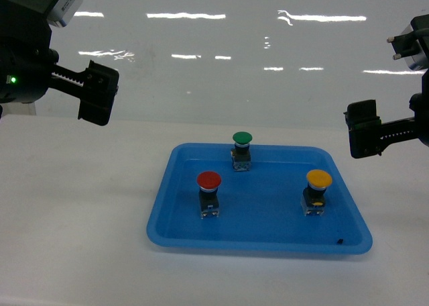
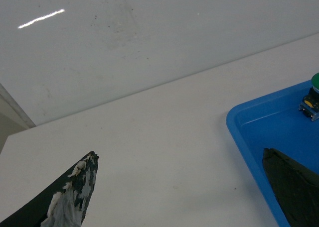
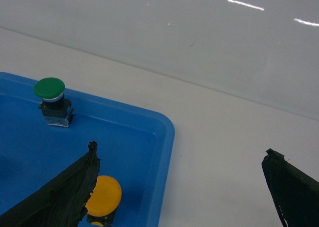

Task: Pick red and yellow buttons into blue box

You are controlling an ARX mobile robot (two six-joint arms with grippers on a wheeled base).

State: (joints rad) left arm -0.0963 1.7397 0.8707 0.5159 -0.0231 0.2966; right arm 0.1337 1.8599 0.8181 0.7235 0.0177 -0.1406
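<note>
The red button (image 1: 209, 180) and the yellow button (image 1: 319, 179) stand upright in a shallow blue tray (image 1: 258, 244), red at the left, yellow at the right. The blue box is out of view. My left gripper (image 1: 99, 92) hangs high at the left, well clear of the tray, open and holding nothing (image 2: 178, 155). At the right my right gripper (image 1: 362, 128) is also raised and open (image 3: 180, 148). In the right wrist view the yellow button (image 3: 103, 195) sits just beside one of that gripper's fingers (image 3: 65, 192), below it.
A green button (image 1: 242, 138) stands at the tray's back edge, also seen in the right wrist view (image 3: 49, 87). The tray's corner (image 2: 239, 132) shows in the left wrist view. White tabletop surrounds the tray, with a glossy white wall behind.
</note>
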